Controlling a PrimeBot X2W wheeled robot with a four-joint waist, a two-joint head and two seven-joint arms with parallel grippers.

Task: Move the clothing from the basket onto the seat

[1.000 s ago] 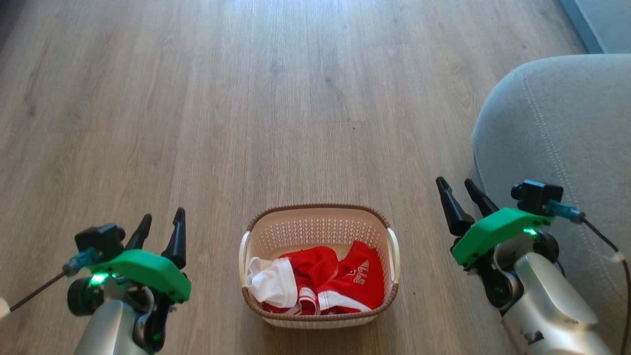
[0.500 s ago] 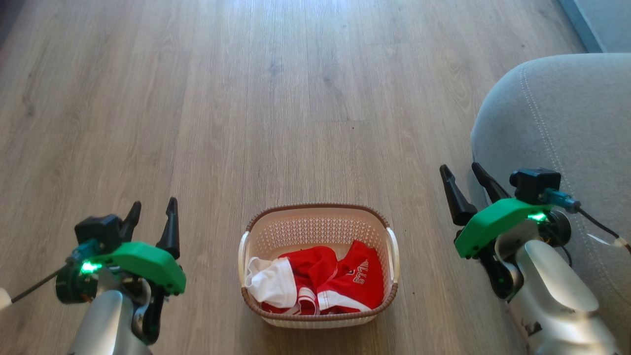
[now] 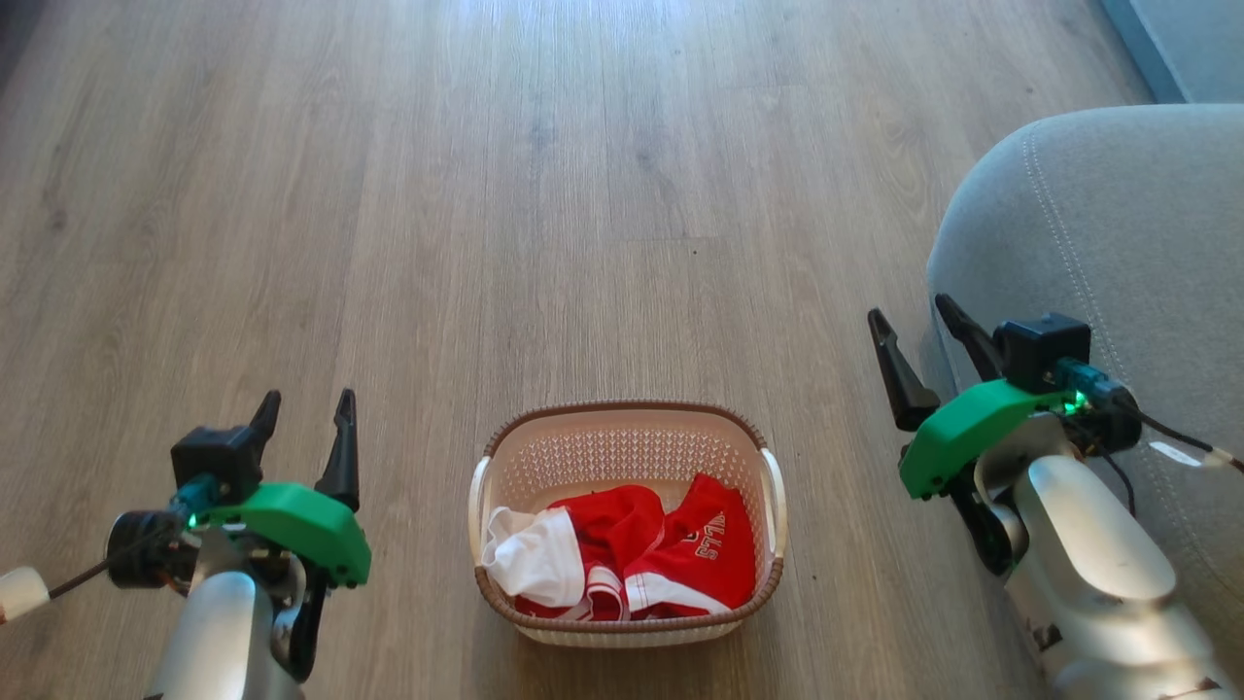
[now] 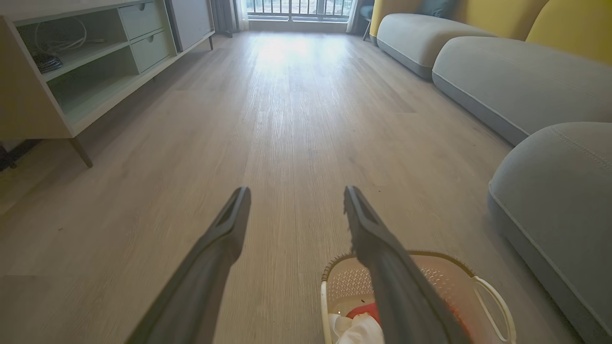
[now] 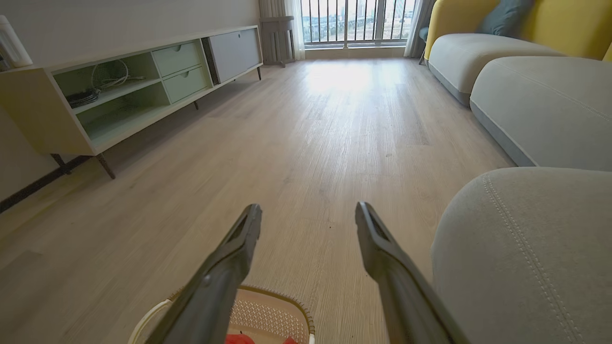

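Observation:
Red clothing with white panels and white lettering lies bunched in the near half of the cream basket on the wooden floor. The grey seat with light stitching rises at the right. My left gripper hangs open and empty, left of the basket. My right gripper is open and empty, between the basket and the seat's rounded edge. In the left wrist view the basket and a bit of clothing sit low right, the seat beyond. The right wrist view has the basket at the bottom and the seat at right.
A pale low cabinet with shelves and drawers stands along the left wall. More grey sofa cushions with yellow backs line the right side. Wooden floor stretches ahead toward a window.
My right gripper has risen and edged toward the seat. My left gripper has drifted slightly left and turned a little. The basket and clothing have not moved.

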